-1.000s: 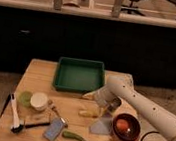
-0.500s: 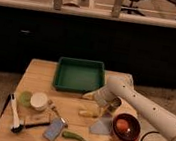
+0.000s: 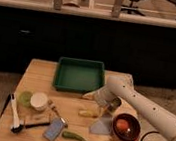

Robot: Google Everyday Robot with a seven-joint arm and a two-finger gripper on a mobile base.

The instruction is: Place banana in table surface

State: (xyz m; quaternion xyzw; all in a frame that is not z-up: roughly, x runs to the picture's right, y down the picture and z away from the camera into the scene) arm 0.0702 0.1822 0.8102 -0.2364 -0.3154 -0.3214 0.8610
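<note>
1. The banana [image 3: 88, 113] lay flat on the tabletop [image 3: 42, 75], just in front of the green tray [image 3: 80, 75] and left of the brown bowl [image 3: 125, 129]; it appeared to rest under its own weight, so placement looked essentially done.
2. The pincer [image 3: 98, 98] hung just above and slightly right of the banana, the white arm [image 3: 145, 111] reaching in from the right. It was open, not clenched.
3. The spot chosen was bare wood, apart from a grey object right beside the banana, the green pepper [image 3: 75, 138] at the near edge and the blue packet [image 3: 55, 129] beside it.
4. A white cup [image 3: 39, 101], a green lid [image 3: 25, 98] and a utensil [image 3: 15, 116] sat at the left, well apart from the banana.
5. Judgement: the remaining step was a clean retreat upward, so as not to nudge the fruit.
</note>
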